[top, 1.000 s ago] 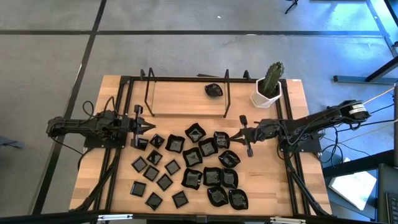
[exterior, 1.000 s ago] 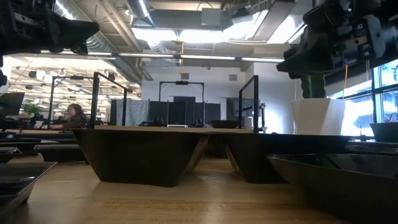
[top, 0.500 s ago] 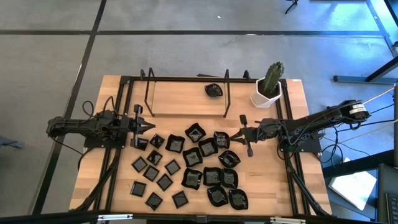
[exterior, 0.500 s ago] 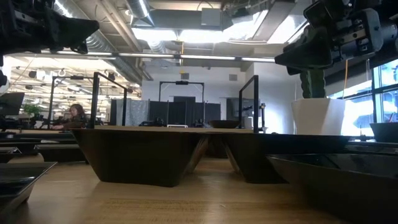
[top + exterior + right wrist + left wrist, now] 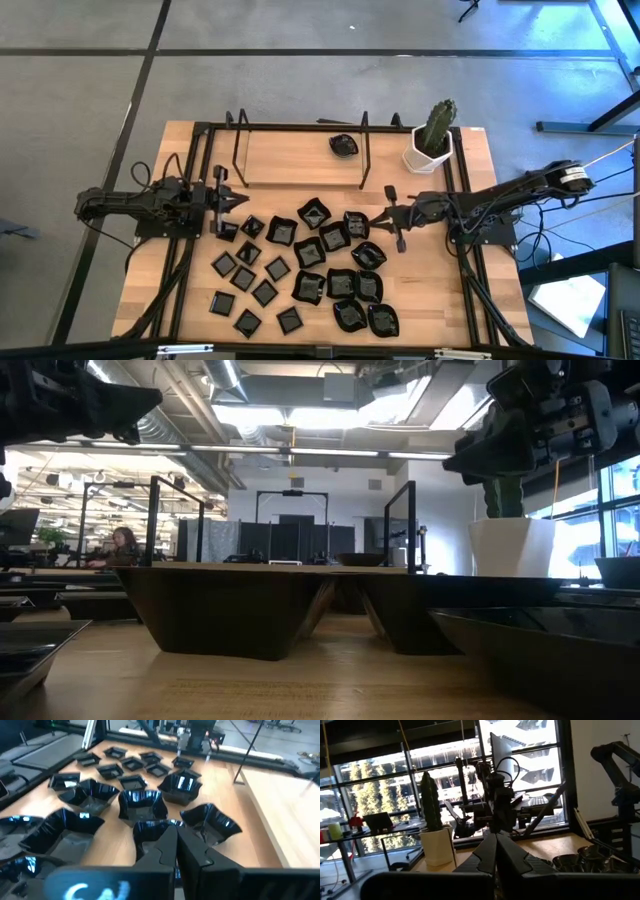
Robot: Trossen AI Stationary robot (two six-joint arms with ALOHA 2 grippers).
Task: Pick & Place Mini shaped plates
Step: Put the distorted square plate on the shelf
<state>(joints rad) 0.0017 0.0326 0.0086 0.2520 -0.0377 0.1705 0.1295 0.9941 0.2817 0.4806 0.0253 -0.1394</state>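
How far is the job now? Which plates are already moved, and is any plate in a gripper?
One black dish already sits on the raised wooden shelf at the back. Nothing is in hand: the left gripper and right gripper are both shut and empty, at the edges of the pile. About two dozen mini shaped plates lie on the table, left to move.

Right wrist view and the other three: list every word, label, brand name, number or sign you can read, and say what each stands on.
No text can be read in any view.
Right wrist view: pale blurred marks on the right gripper's own dark body, too blurred to read.
Mini shaped plates: plain glossy black, no label.
White cactus pot: no marking.
Low view: the room behind shows no legible sign.
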